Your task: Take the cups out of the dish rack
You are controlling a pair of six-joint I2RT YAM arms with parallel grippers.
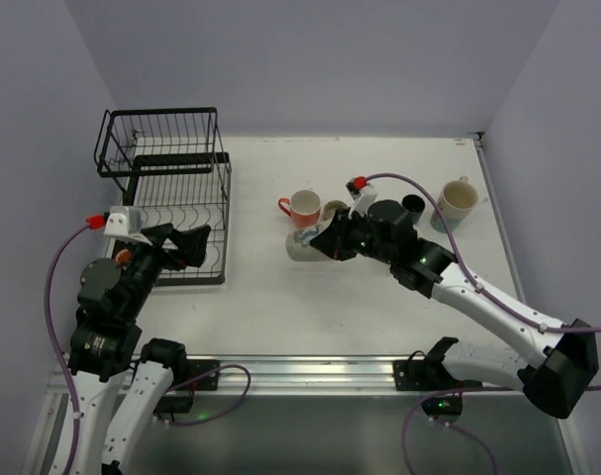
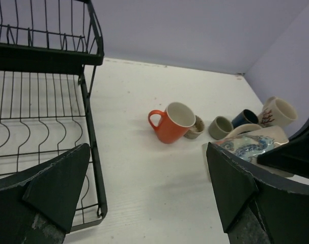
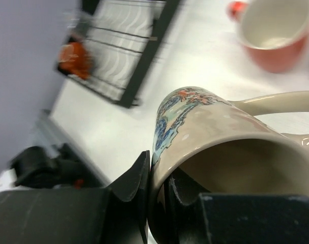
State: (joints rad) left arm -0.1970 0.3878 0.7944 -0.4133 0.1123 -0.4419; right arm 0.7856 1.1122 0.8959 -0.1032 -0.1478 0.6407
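Right gripper (image 3: 157, 195) is pinching a seemingly tipped beige patterned ceramic mug (image 3: 205, 122) by its rim; left gripper (image 1: 199, 242) is hanging open

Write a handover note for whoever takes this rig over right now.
Right gripper: jaws shut on the rim of the patterned mug, which is tipped sideways beside the orange mug.
Left gripper: open, empty, at the near corner of the dish rack.
Done: no cups show in the rack; the others stand on the table.
Left: set the patterned mug down, release.
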